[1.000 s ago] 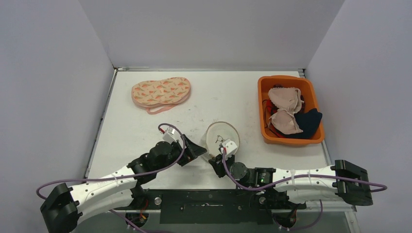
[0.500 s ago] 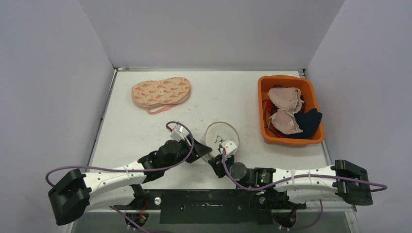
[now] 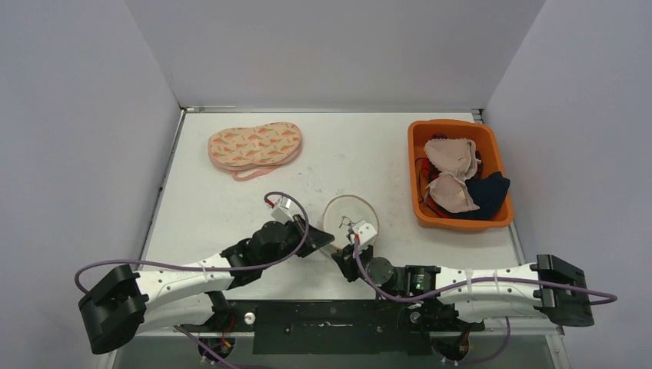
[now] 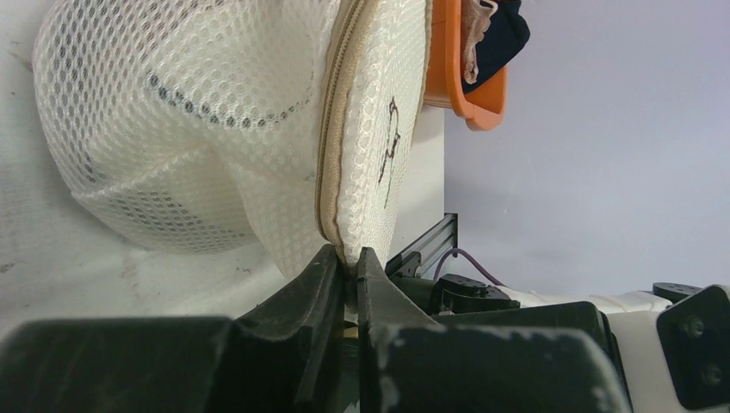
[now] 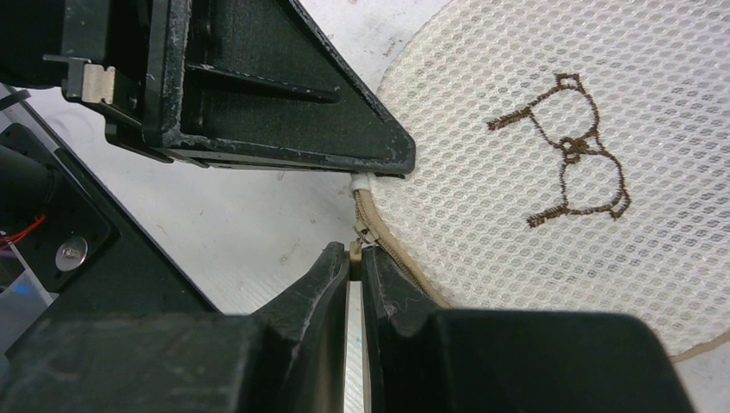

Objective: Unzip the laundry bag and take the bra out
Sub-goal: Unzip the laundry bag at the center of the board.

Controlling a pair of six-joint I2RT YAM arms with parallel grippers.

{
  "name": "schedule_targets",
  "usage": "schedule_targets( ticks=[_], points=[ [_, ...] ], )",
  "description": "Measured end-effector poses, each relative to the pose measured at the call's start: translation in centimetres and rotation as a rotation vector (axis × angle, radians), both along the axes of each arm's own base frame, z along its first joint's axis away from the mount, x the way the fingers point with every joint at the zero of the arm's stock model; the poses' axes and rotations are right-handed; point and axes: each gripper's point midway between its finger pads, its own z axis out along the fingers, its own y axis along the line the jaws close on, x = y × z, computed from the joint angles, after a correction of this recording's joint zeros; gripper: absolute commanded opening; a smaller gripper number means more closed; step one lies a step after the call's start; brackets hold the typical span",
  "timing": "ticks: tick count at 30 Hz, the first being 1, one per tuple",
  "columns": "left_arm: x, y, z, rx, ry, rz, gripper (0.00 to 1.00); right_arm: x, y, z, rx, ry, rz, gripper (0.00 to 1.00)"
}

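The laundry bag (image 3: 350,214) is a round white mesh pouch lying on the table in front of both arms. My left gripper (image 3: 329,240) is shut on its near edge, pinching the mesh (image 4: 198,129) beside the tan zipper (image 4: 331,129); its jaws (image 4: 346,256) meet on the fabric. My right gripper (image 3: 344,249) is shut on the small tan zipper pull (image 5: 354,250) at the bag's rim, a brown bra outline stitched on the mesh (image 5: 568,146). The bra is hidden inside; only a faint dotted line shows through the mesh.
An orange bin (image 3: 419,211) at the right holds beige bras (image 3: 450,173) and a dark garment. A pink patterned pouch (image 3: 255,146) lies at the back left. The left gripper's finger (image 5: 284,112) sits just above the zipper pull.
My left gripper moved right to the bag's near edge and closed on the mesh by the zipper. The right gripper kept its hold on the zipper pull.
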Motion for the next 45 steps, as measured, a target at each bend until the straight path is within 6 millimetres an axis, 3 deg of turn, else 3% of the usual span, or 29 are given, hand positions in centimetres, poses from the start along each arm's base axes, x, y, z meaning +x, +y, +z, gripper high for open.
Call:
schedule_targets(
  ticks=[8,15,20,27,33,39,40,43,45],
  points=[
    [0.9,1.1,1.9,-0.027,-0.058,-0.001,0.00,0.6,-1.4,1.3,-0.026,-0.020,-0.048,0.05],
    [1.4,1.8,1.6,-0.012,-0.058,-0.047,0.00,1.3,-3.6,0.1,-0.114,-0.027,-0.120,0.05],
    [1.1,2.1,1.4,0.005,-0.063,-0.112,0.00,1.4,-4.2,0.9,-0.096,-0.034,-0.134,0.05],
    [1.3,2.5,2.4,0.060,-0.106,-0.205,0.00,0.4,-3.7,1.8,-0.059,-0.041,-0.082,0.05],
    [2.2,3.8,1.8,0.124,-0.108,-0.217,0.00,-0.6,-2.2,1.2,-0.062,-0.041,-0.036,0.05],
    [4.3,2.1,1.5,0.148,-0.098,-0.243,0.00,-0.8,-1.0,0.3,-0.068,-0.037,-0.022,0.05],
    [4.5,1.9,1.2,0.151,-0.092,-0.244,0.08,-0.7,-0.8,0.3,-0.066,-0.038,-0.023,0.05],
    [4.7,2.0,0.5,0.164,-0.077,-0.235,0.58,-0.8,-0.5,0.1,-0.067,-0.039,-0.020,0.05],
    [4.8,2.2,0.9,0.162,-0.082,-0.208,0.76,-0.8,-0.3,0.3,-0.057,-0.040,-0.017,0.05]
  ],
)
